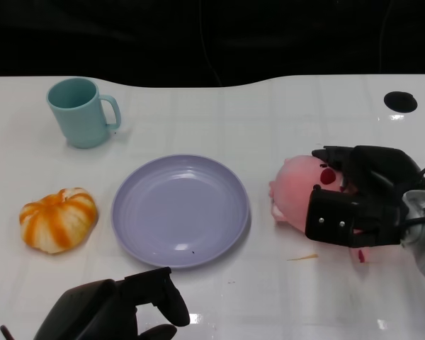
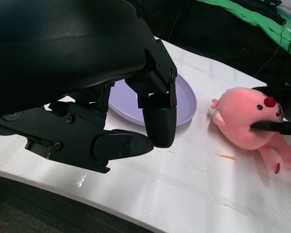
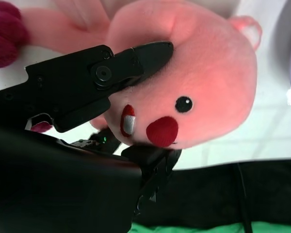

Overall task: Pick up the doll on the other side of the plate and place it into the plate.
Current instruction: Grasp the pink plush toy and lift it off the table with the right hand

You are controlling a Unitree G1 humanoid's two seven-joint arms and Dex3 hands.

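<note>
On the left of the white worktop (image 1: 283, 113) a striped orange pumpkin toy (image 1: 58, 219) lies near the front edge, well apart from the light teal mug (image 1: 80, 112) that stands upright behind it with its handle turned toward the right. The mug's inside cannot be seen well enough to tell its contents.

The left hand (image 1: 117, 310) hangs low at the near edge, just in front of the plate; its fingers (image 2: 157, 116) are curled inward with nothing between them, and it touches none of the objects.

In the middle sits the lavender plate (image 1: 180, 210), flat on the worktop, holding nothing but a couple of tiny dark specks near its front rim. It lies between the pumpkin toy and the doll, close to each but touching neither.

Right of the plate, the pink plush doll (image 1: 297, 190) lies on its side on the worktop, outside the plate and just beside its right rim. The right hand (image 1: 354, 202) comes in from the right and is closing around the doll: the right wrist view shows one black finger (image 3: 131, 63) pressed across the top of the pink head and another part of the hand under the face, beside its red nose.

A thin yellowish sliver (image 1: 302, 257) lies on the worktop in front of the doll.
</note>
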